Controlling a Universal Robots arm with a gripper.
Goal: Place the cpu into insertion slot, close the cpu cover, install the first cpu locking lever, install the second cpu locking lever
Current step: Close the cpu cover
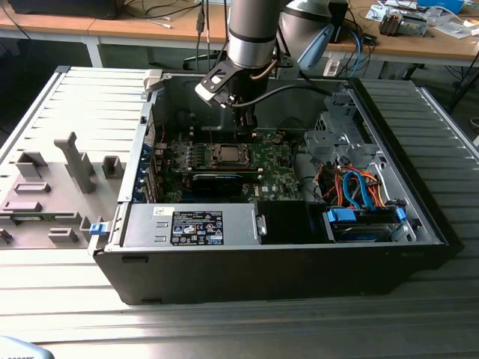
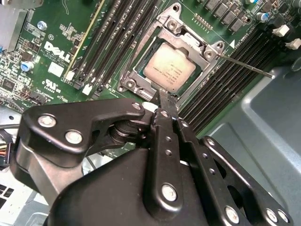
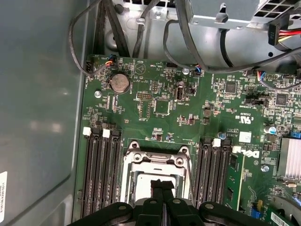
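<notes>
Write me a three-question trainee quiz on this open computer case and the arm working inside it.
1. True or false: the cpu lies in the insertion slot, with the cpu cover down around its edges.
2. Pick one. In both wrist views the fingers of the gripper are: A) spread wide apart, B) pressed together, C) clamped on a screw.
3. Fill the gap: in the first wrist view, the long dark memory slots run along ___ sides of the insertion slot.

Key: 1 true; 2 B; 3 both.
</notes>
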